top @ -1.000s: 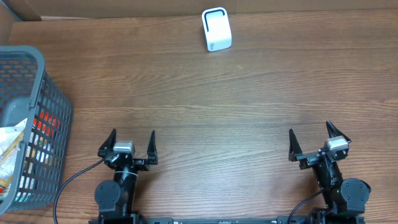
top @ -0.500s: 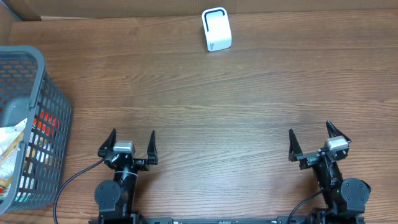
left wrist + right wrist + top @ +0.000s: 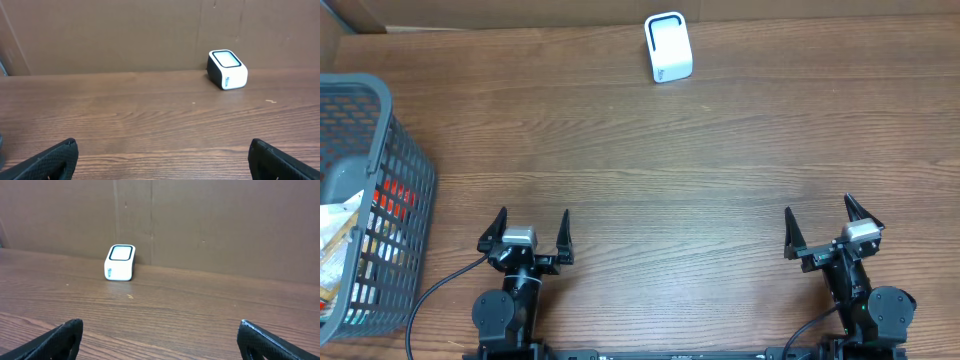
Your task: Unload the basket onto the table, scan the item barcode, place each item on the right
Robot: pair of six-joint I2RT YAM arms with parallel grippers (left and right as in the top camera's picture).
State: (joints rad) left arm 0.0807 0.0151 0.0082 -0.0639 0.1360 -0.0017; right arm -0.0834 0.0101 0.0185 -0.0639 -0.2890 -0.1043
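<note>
Overhead shows both arms parked at the near edge of the table (image 3: 670, 150), with the left gripper (image 3: 533, 215) and right gripper (image 3: 818, 208) each spread wide and empty. The items (image 3: 340, 240) lie in the grey basket (image 3: 382, 100) at your far left. The white scanner (image 3: 668, 47) stands at the far edge. Reach in with the left arm and take one packet by an edge, leaving its barcode uncovered.

place: shop-checkout mock-up | signs: barcode scanner (image 3: 668, 47), shopping basket (image 3: 408, 190), cardboard backdrop (image 3: 100, 35)
</note>
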